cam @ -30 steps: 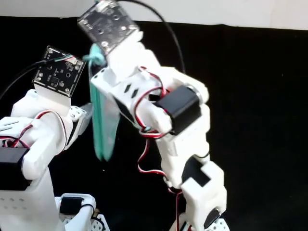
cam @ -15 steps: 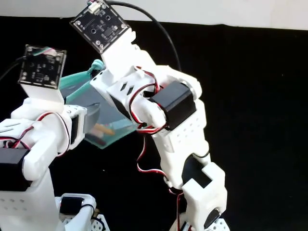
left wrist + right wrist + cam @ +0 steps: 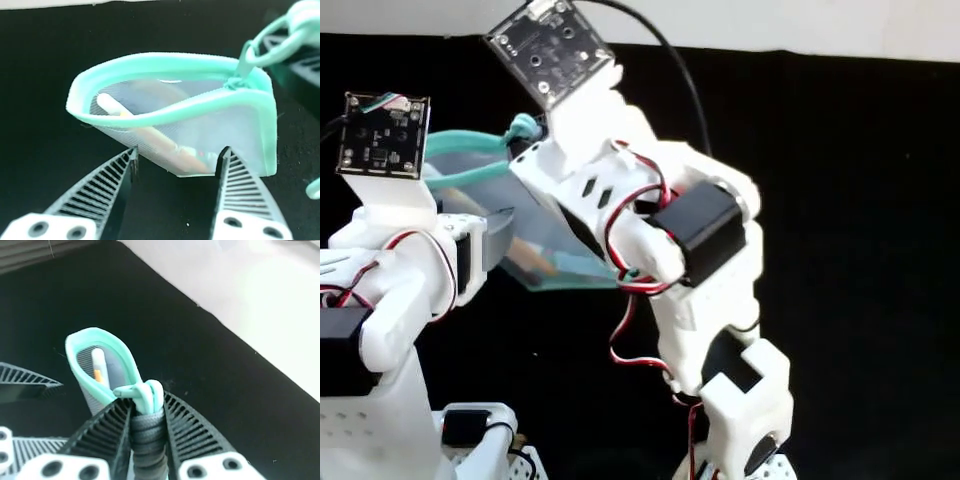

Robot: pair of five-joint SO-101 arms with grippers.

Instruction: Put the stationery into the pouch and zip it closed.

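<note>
The pouch [image 3: 210, 125] hangs between the two arms above the black counter [image 3: 860, 200]. Its mouth gapes open and a pen [image 3: 145, 132] lies slantwise inside.

The right gripper [image 3: 147, 405] has its jaws closed on the cord [image 3: 146, 392] tied to the zip pull [image 3: 237, 75], so the pouch dangles just beyond those jaws. The left gripper [image 3: 178, 151] has its jaws open, with the pouch's lower edge just beyond and between the tips. I cannot tell whether either tip touches the mesh.

The zip is what matters next. The teal rim [image 3: 150, 62] runs as the pouch's long axis, from the pull at the right gripper's end out to the far, rounded end nearer the left arm. As I judge it, closing needs the left jaws to pinch the body, being the nearer to it. The right gripper would then draw the pull along the rim, away from its present end.

No brand, label or writing on the pouch or pen can be read.
</note>
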